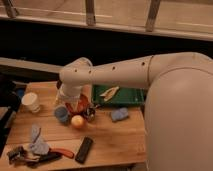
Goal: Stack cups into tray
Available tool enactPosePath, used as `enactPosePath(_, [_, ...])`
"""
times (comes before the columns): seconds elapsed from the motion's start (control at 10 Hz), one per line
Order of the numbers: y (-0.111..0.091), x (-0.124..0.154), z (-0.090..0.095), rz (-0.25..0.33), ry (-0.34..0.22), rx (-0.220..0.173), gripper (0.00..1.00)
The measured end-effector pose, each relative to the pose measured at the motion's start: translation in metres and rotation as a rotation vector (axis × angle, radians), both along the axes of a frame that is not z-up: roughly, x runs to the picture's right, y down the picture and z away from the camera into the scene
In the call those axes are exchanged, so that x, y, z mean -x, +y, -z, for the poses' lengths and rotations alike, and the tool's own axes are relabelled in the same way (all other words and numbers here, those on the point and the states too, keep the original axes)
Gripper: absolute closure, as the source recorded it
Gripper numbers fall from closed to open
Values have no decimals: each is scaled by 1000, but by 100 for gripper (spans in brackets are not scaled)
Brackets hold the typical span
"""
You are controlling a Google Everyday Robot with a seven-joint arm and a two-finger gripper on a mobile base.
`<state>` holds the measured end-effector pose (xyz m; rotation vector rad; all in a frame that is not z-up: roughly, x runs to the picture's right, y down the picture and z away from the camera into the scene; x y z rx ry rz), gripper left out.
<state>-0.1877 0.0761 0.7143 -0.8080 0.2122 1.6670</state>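
The small light-blue cup (61, 114) stands on the wooden table, left of centre. The white tapered cup (31, 102) stands upright near the table's left edge. The green tray (131, 96) sits at the back right of the table with a pale yellowish object (110, 92) lying in it. My arm reaches in from the right. Its gripper (68, 101) hangs down well above and behind the light-blue cup, over the left rim of the orange bowl (80, 105). The dark brown bowl is hidden behind my arm.
An orange ball (77, 121) lies in front of the orange bowl. A blue sponge (120, 115) lies in front of the tray. A black remote (84, 149), a red-handled tool (62, 152) and a blue cloth (36, 142) lie along the front edge.
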Motion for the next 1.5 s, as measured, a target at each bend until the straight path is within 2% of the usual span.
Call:
enactPosePath(0.3, [6,7,-5,10,-6,14,35])
enactPosePath(0.5, [19,28,-19,25,-21,34,35])
enactPosePath(0.6, [36,48,-41,31,-29,66,35])
enactPosePath(0.7, [41,52,-49,27,-27,75,35])
enactPosePath(1.3, [37,26,-86,-49,44,100,35])
enactPosePath(1.5, [43,24,-94,-69,53,116,35])
